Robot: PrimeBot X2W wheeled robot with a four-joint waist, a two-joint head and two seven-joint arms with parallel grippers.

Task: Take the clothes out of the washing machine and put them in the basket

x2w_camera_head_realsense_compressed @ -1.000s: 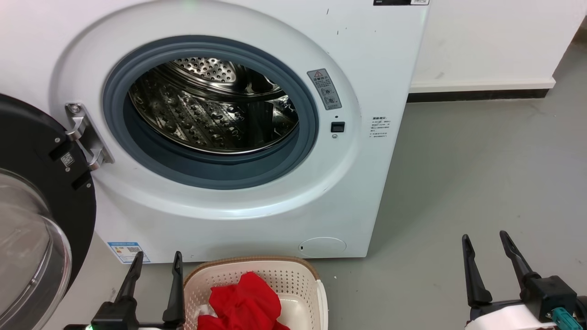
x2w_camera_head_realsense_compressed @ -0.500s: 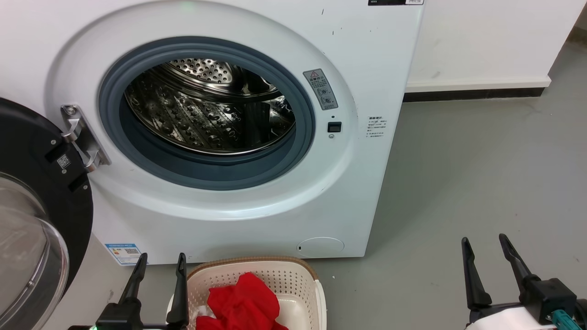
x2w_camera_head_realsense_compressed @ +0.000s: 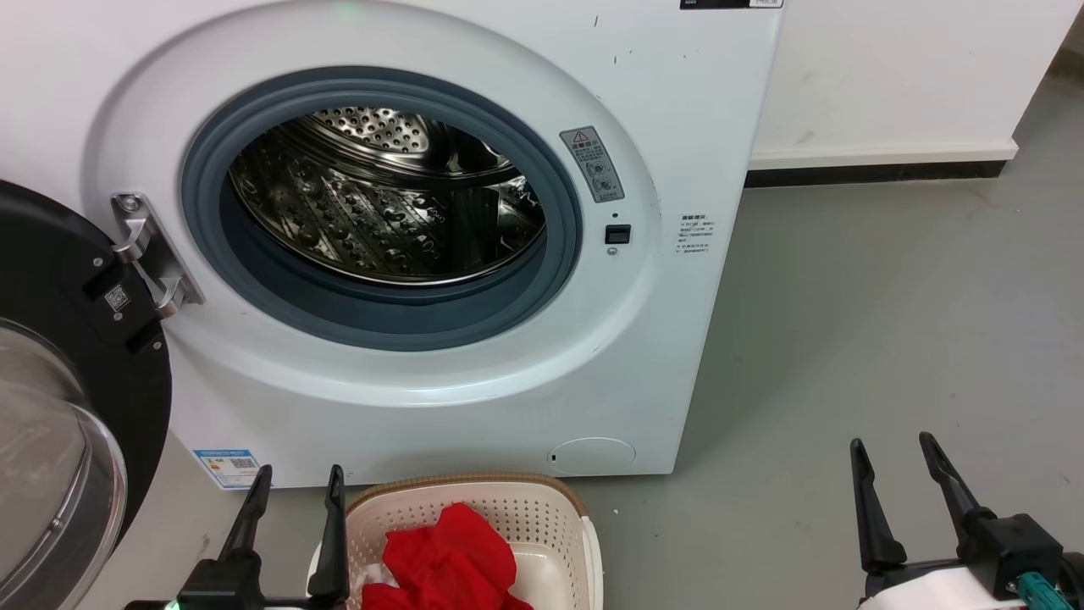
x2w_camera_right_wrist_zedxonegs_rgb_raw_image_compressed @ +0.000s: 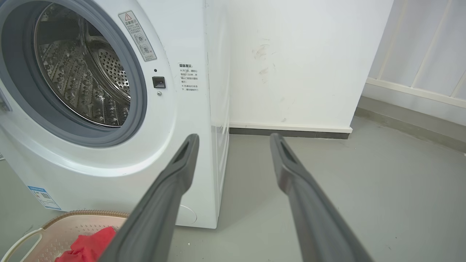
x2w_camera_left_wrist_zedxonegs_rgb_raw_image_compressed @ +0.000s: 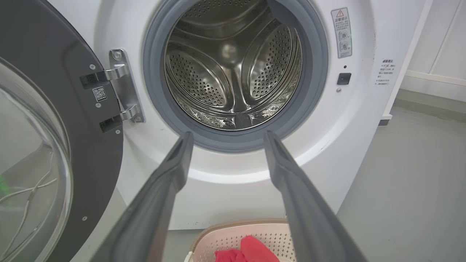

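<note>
Clothes [x2w_camera_head_realsense_compressed: 449, 555] lie in the basket [x2w_camera_head_realsense_compressed: 542, 515]; left gripper [x2w_camera_head_realsense_compressed: 301, 471] and right gripper [x2w_camera_head_realsense_compressed: 890, 440] hang spread apart, holding nothing

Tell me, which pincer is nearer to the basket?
Left. The left pincer stands right at the left rim of the basket, while the right pincer is far to its right, above the floor.

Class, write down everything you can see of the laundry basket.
The basket is cream plastic with rounded corners, small holes through its walls, a brown woven-looking rim and a white side handle. It stands upright on the grey floor close before the washing machine, below its open porthole. The red clothes lie crumpled inside. Its near part is cut off by the picture edge.
</note>
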